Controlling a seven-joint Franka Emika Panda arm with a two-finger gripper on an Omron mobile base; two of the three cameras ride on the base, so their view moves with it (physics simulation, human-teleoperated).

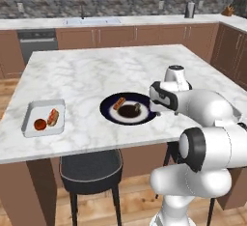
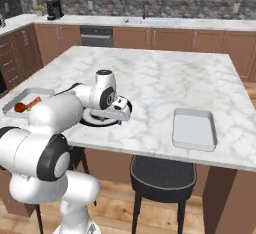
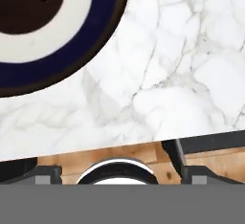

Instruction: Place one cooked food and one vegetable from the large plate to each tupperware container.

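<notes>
Spread wide and holding nothing, my two dark fingertips (image 3: 48, 174) rise at the near edge of the hand view, above the white marble island top (image 3: 167, 74) close to its near edge, with wooden floor below. My gripper (image 3: 119, 173) sits just right of the wide round plate with the navy-black rim, white ring and dark brown centre (image 1: 128, 108), near the front middle of the island. On that plate a reddish-and-pale elongated piece of food (image 1: 119, 103) lies at the left, its long axis running from near left to far right, and a small dark olive piece (image 1: 137, 107) lies towards the right. Far left, by the near edge, a pale grey-white rectangular container (image 1: 43, 118) holds a round red item (image 1: 40, 124) beside a reddish-brown oblong one (image 1: 53, 117). Well apart on the right stands a second pale rectangular container (image 2: 194, 128), with nothing in it.
</notes>
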